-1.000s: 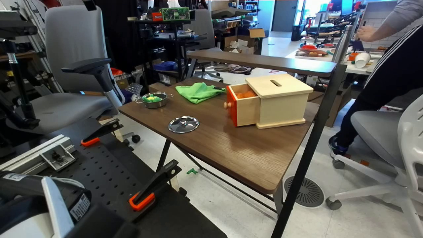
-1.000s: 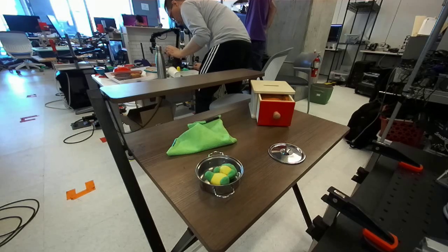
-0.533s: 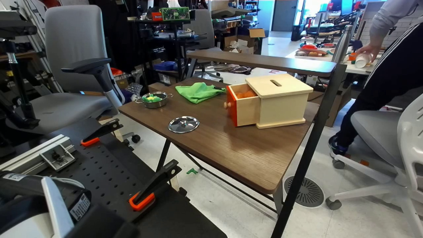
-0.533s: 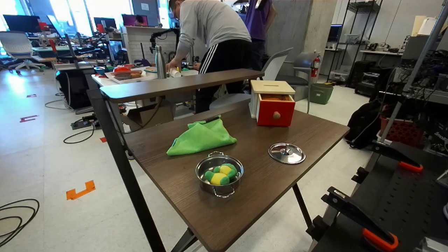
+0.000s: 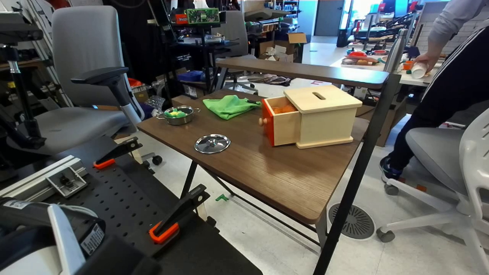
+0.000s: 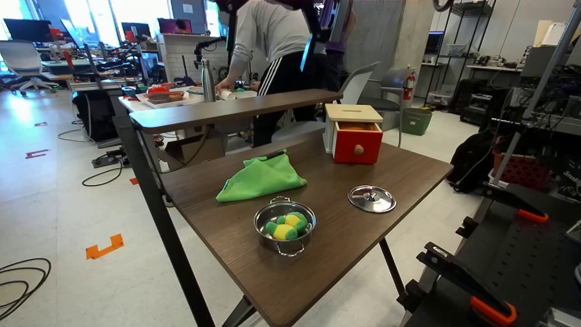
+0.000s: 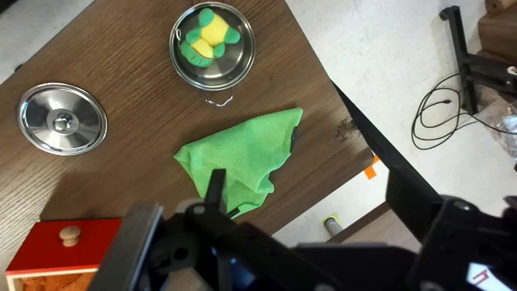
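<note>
We hold nothing yet: black fingers [image 7: 216, 189] spread wide, crumpled green cloth [image 7: 240, 153] ungripped, red-fronted wooden drawer [image 7: 60, 256] already open.

Premises assessed as a laboratory of workshop character, with office fittings. Grounds: in both exterior views, a perforated black board [image 5: 126, 202] carries clamps [image 5: 179, 212]; a metal rail [image 5: 38, 179] lies on it too. Wheeled office chairs [image 5: 88, 57] are present, and an opened cardboard box [image 5: 297, 38] sits at the back. Monitors [image 6: 28, 32] stand near bright windows [image 6: 145, 10]. A wire rack [image 6: 472, 10] and a bare concrete pillar [image 6: 379, 50] are noted, with a fire extinguisher [image 6: 409, 85] by the pillar. The hard, pale floor [image 6: 77, 209] bears orange tape [image 6: 93, 252] and a loose coil of cable [image 6: 48, 274].
</note>
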`<state>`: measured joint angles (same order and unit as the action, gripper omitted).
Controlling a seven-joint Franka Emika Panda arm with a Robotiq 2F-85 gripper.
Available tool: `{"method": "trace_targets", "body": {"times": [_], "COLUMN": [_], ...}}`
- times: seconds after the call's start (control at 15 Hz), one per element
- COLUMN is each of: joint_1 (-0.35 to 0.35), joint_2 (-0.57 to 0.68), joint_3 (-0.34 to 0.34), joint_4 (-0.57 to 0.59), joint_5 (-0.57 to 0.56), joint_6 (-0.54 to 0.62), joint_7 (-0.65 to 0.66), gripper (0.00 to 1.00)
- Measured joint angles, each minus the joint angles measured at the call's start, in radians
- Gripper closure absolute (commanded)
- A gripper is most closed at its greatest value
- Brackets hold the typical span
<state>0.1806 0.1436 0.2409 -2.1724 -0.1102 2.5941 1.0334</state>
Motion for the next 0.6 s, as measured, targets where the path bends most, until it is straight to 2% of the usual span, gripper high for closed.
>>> {"method": "trace_targets", "body": {"times": [0.27, 0.6], "joint_1": [0.076, 0.135], "joint_2": [0.093, 0.204], "joint_3": [-0.048, -0.094], "joint_4": [0.073, 0.170], "joint_5": [-0.109, -0.141], "joint_6": [0.000, -0.009], "joint_7": [0.071, 0.083], "gripper": [0.00, 0.00]}}
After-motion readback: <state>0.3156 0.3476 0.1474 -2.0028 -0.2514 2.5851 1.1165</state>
